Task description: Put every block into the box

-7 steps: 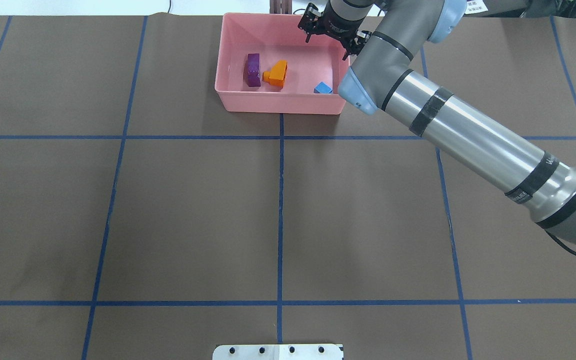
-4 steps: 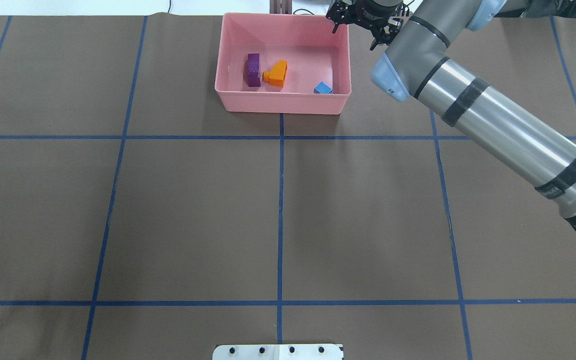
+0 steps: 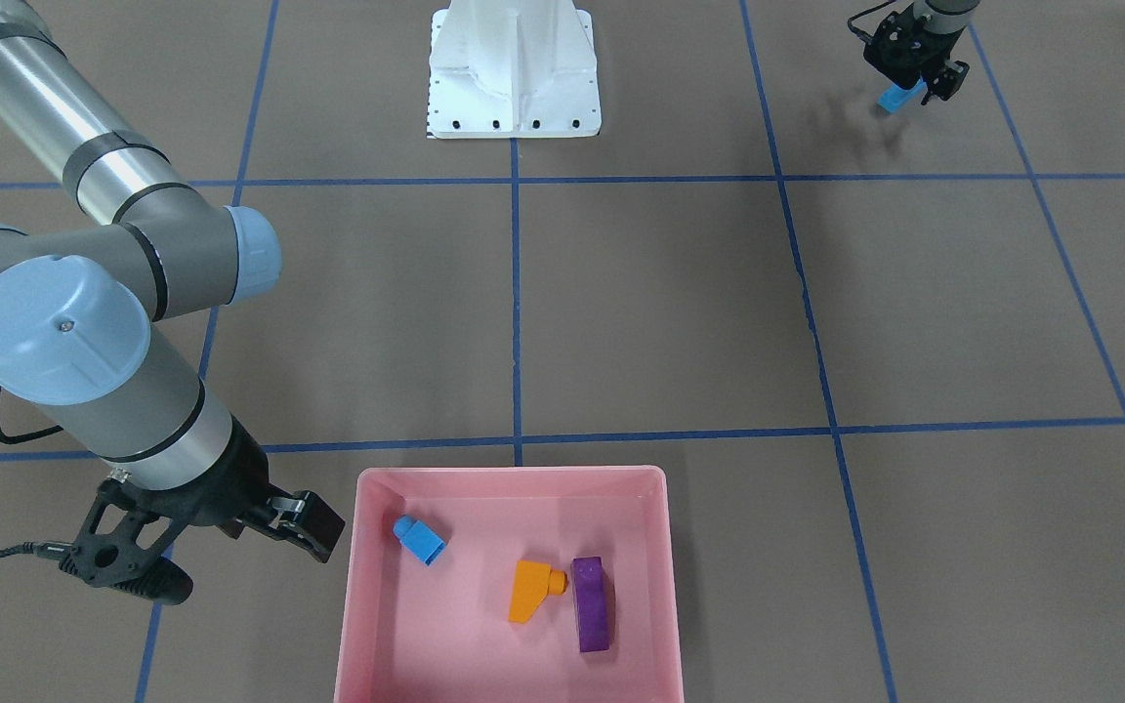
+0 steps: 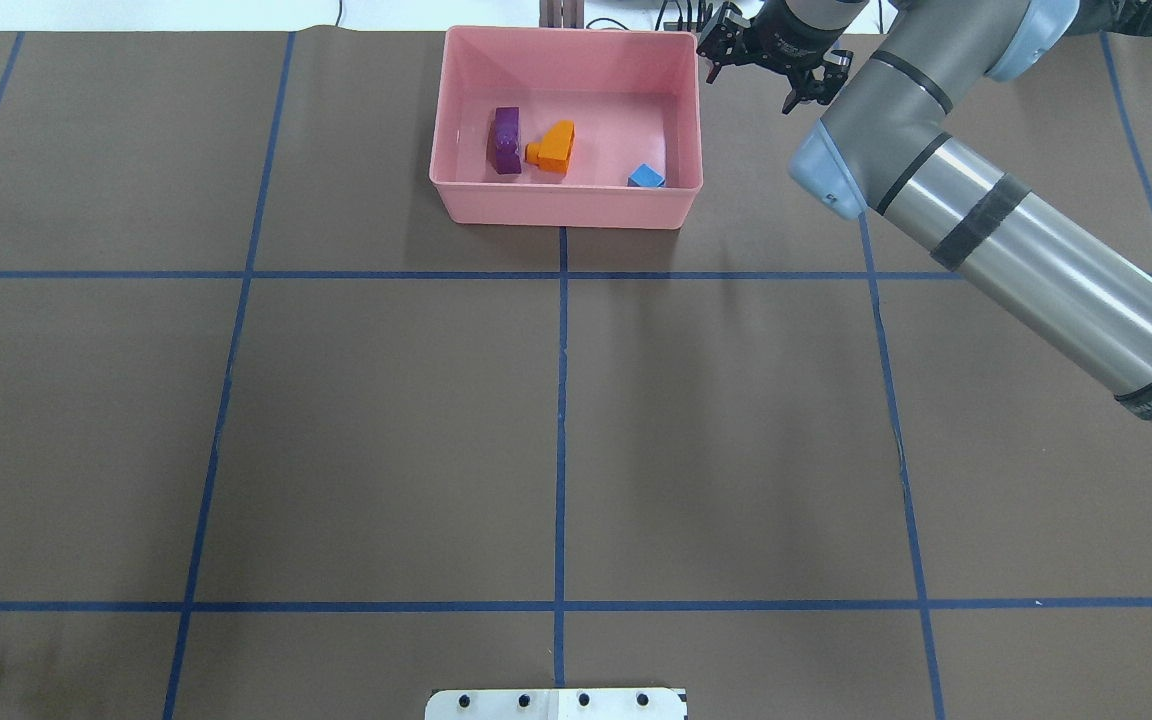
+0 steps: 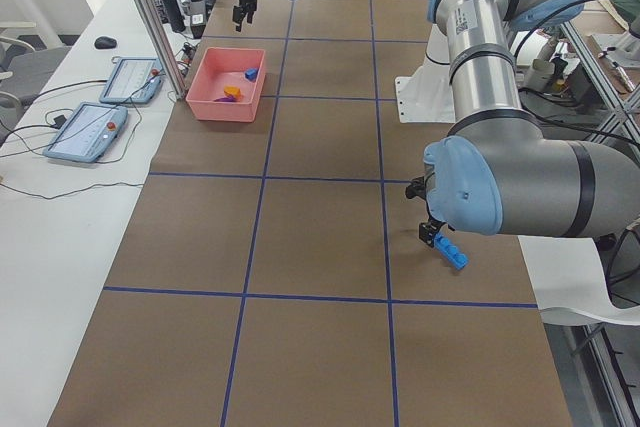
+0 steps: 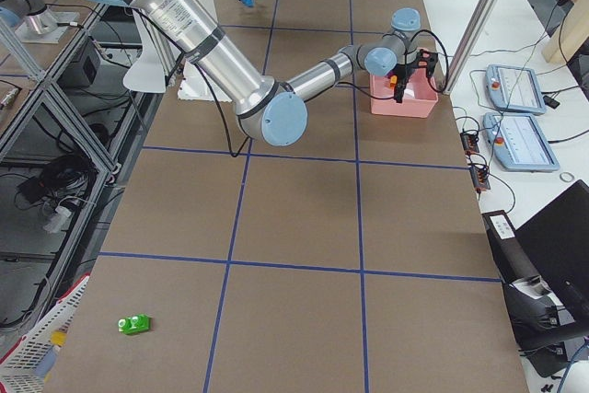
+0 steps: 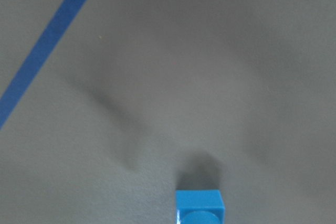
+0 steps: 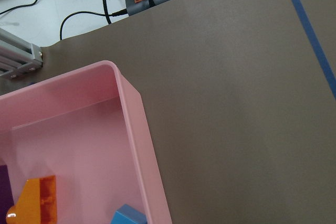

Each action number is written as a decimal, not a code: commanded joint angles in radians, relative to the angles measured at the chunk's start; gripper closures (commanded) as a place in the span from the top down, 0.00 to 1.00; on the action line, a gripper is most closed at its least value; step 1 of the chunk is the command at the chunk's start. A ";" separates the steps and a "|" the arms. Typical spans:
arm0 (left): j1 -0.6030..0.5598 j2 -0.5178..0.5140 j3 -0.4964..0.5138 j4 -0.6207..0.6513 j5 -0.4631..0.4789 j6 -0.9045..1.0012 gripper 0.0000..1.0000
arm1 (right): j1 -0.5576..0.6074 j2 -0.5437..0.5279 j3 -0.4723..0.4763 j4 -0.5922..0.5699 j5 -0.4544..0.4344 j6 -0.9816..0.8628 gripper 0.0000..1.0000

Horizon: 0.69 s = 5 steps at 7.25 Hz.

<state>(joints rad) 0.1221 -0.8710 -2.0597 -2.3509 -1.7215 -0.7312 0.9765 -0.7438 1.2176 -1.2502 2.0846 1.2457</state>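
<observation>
Box [image 3: 665, 547] smooth pink plastic; right gripper [image 3: 211, 547] splayed, empty; left gripper [image 3: 914, 83] closing on studded long blue block [image 3: 899, 97].

Open box [image 4: 566, 205], low walls

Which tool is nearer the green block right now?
Neither is close, but the right tool is nearer. The green block lies alone at the table's right end. The right tool hovers beside the box; the left tool, closing on the long blue block, is near the opposite end.
</observation>
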 commanded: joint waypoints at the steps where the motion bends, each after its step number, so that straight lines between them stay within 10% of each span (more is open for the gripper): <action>1: 0.034 0.001 0.024 -0.016 0.000 -0.022 0.86 | 0.001 0.000 0.000 0.000 -0.001 0.000 1.00; 4: 0.033 0.021 0.033 -0.016 -0.003 -0.025 0.00 | 0.001 -0.002 0.002 0.000 -0.001 0.000 1.00; 5: 0.031 0.038 0.029 -0.031 -0.009 -0.031 0.00 | 0.001 0.000 0.002 0.000 -0.001 0.000 1.00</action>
<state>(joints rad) 0.1546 -0.8521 -2.0287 -2.3704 -1.7246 -0.7570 0.9771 -0.7447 1.2194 -1.2502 2.0832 1.2456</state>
